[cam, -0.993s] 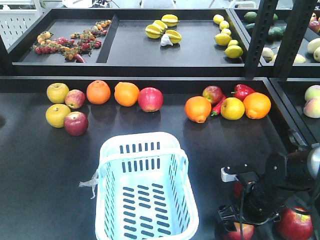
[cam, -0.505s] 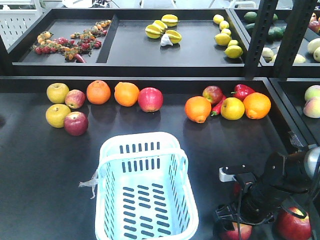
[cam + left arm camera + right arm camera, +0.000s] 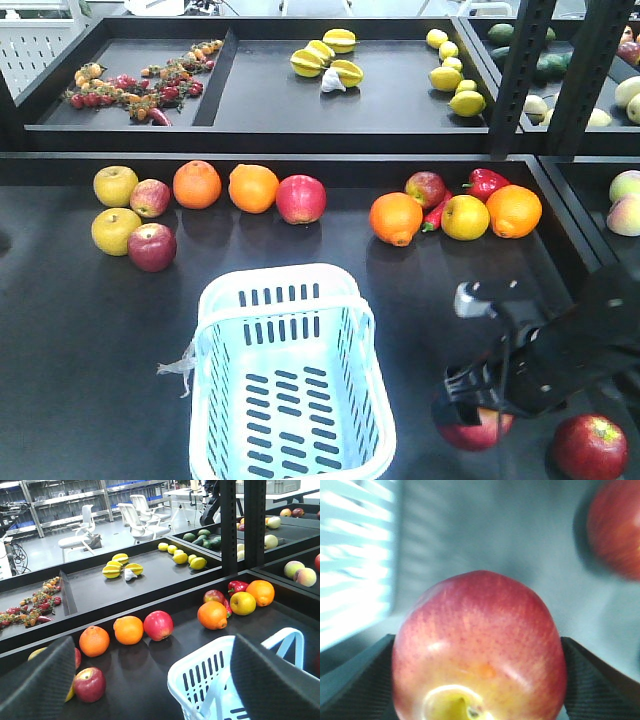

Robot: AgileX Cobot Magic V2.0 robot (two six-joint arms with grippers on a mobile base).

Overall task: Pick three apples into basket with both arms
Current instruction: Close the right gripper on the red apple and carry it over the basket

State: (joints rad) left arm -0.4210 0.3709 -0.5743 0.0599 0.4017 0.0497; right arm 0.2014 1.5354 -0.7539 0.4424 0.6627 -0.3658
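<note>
My right gripper point(image 3: 476, 408) is shut on a red apple point(image 3: 474, 428) with a yellow stem end, held just right of the basket point(image 3: 290, 300). The right wrist view shows that apple point(image 3: 480, 645) squeezed between both black fingers point(image 3: 355, 680). A second dark-red apple point(image 3: 590, 447) lies on the table at the front right. A third point(image 3: 152, 247) lies far left, beside a yellow apple point(image 3: 116, 230). The pale blue basket stands empty at the front centre. The left gripper point(image 3: 155, 680) is open and empty, pointing nearly level, with the left apple point(image 3: 90, 684) ahead of it and the basket ahead to the right.
A row of oranges point(image 3: 197, 184), a pink-red apple point(image 3: 301, 198), a small apple point(image 3: 150, 197) and red peppers point(image 3: 485, 183) lines the back of the table. A raised tray point(image 3: 215, 120) behind holds starfruit and lemons. Black shelf uprights point(image 3: 520, 70) stand at the right.
The right arm has risen and shifted slightly away from the front edge, lifting the gripped apple off the table. The other fruit and the basket have not moved.
</note>
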